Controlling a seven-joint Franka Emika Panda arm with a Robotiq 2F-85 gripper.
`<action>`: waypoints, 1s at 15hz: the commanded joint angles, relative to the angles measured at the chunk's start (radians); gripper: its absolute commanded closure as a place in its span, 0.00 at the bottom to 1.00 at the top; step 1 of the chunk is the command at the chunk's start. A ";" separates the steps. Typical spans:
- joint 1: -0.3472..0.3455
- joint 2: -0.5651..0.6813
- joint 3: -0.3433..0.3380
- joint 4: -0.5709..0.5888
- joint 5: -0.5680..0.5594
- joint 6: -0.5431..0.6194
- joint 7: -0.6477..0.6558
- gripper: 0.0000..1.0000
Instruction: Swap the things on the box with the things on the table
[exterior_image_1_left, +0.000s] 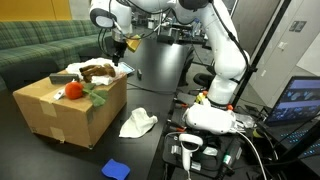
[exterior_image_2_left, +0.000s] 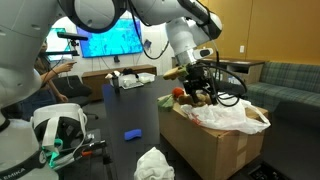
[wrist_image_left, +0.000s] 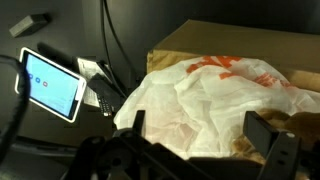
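My hand (wrist_image_left: 200, 135) hangs wide open and empty over the bag (wrist_image_left: 215, 85) crumpled on top of the box (wrist_image_left: 200, 40); I judge the bag light, limp and slippery, so I'd pinch a bunched fold near its middle.

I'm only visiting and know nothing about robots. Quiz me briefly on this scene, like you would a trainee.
1. True or false: the blue object and the crumpled white cloth lie on the table, off the cardboard box.
2. The gripper hovers above: A) the blue object, B) the cardboard box, C) the crumpled white cloth.
3. Fill in: the white plastic bag on the box has ___ print.
Key: 1 true; 2 B; 3 orange.
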 joint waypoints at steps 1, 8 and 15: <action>-0.031 0.020 0.070 0.057 0.067 0.037 -0.044 0.00; -0.143 0.073 0.233 -0.018 0.101 0.031 -0.044 0.00; -0.248 0.119 0.343 -0.246 -0.009 0.028 -0.031 0.00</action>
